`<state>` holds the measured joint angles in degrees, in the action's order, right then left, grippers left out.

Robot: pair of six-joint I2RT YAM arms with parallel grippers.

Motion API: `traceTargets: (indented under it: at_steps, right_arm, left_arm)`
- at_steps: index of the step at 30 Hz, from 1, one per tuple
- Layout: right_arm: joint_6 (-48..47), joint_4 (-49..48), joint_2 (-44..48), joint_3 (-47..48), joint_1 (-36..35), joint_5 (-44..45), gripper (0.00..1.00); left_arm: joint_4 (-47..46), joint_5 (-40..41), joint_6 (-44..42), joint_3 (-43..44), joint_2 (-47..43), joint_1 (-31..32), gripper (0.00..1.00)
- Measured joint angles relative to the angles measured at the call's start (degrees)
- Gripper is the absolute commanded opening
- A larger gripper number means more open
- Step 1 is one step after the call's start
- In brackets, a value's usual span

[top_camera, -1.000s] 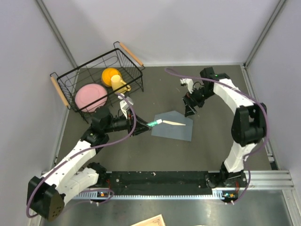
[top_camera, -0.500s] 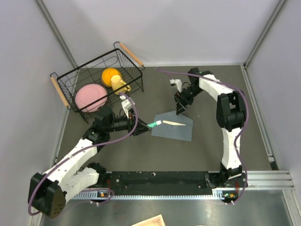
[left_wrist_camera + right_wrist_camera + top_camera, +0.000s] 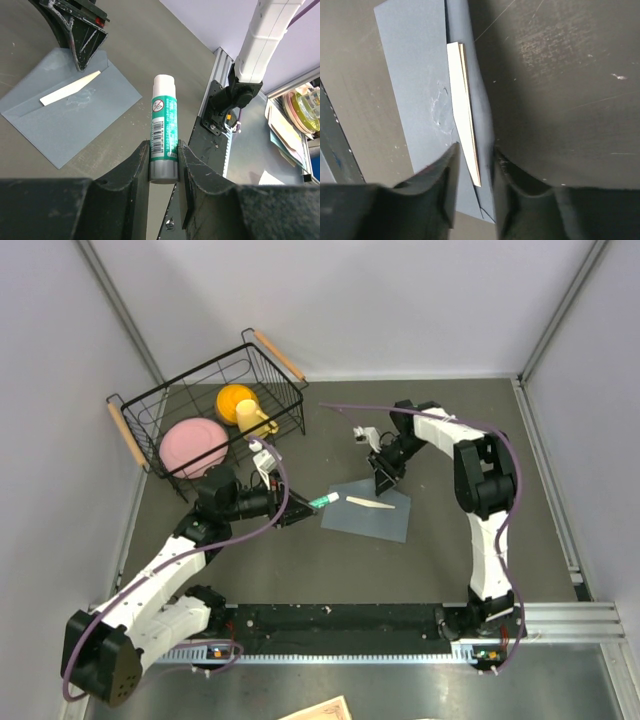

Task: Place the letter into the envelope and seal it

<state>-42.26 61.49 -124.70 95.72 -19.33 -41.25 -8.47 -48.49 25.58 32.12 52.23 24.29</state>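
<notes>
envelope (image 3: 368, 516): blue-grey, lying flat, a bit right of centre
letter (image 3: 368, 502): only a thin cream sliver showing, across the envelope's upper part
left gripper (image 3: 303, 510): comes in from the left with a green-and-white glue stick (image 3: 323, 501) poking out, white tip just beside the envelope's left edge
right gripper (image 3: 383, 483): pointing down at the envelope's far edge, right by the letter; can't make out the jaws from up here
basket (image 3: 127, 435): black wire, wooden handles, back left; pink plate (image 3: 193, 446) and a yellow thing (image 3: 240, 403) inside

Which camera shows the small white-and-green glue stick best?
The left wrist view: the white-and-green glue stick fills the middle, label and white cap clear, clamped in the left gripper. The top view shows it only as a tiny green sliver. The right wrist view misses it.
</notes>
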Motion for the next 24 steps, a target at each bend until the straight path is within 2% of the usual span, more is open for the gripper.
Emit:
traceTargets:
  at_steps: [1, 2, 3, 11, 24]
  right_arm:
    - [-0.3, 0.1, 0.0, -0.2, 0.0, -0.1, 0.17]
    - [-0.3, 0.2, 0.0, -0.2, 0.0, -0.2, 0.05]
    - [-0.3, 0.2, 0.1, -0.3, 0.0, -0.2, 0.00]
    - [1.0, -2.0, 3.1, -2.0, 0.4, 0.9, 0.00]
    - [8.1, -16.5, 15.0, -13.1, 1.5, 10.7, 0.00]
  left_arm:
    - [0.0, 0.1, 0.0, 0.0, 0.0, -0.1, 0.00]
    - [0.0, 0.2, 0.0, 0.0, 0.0, -0.1, 0.00]
    - [0.0, 0.2, 0.0, 0.0, 0.0, -0.2, 0.00]
    - [-0.8, 2.2, 3.5, -2.0, -0.8, -1.3, 0.00]
    - [-1.9, 6.2, 6.1, -3.3, 0.2, -1.4, 0.00]
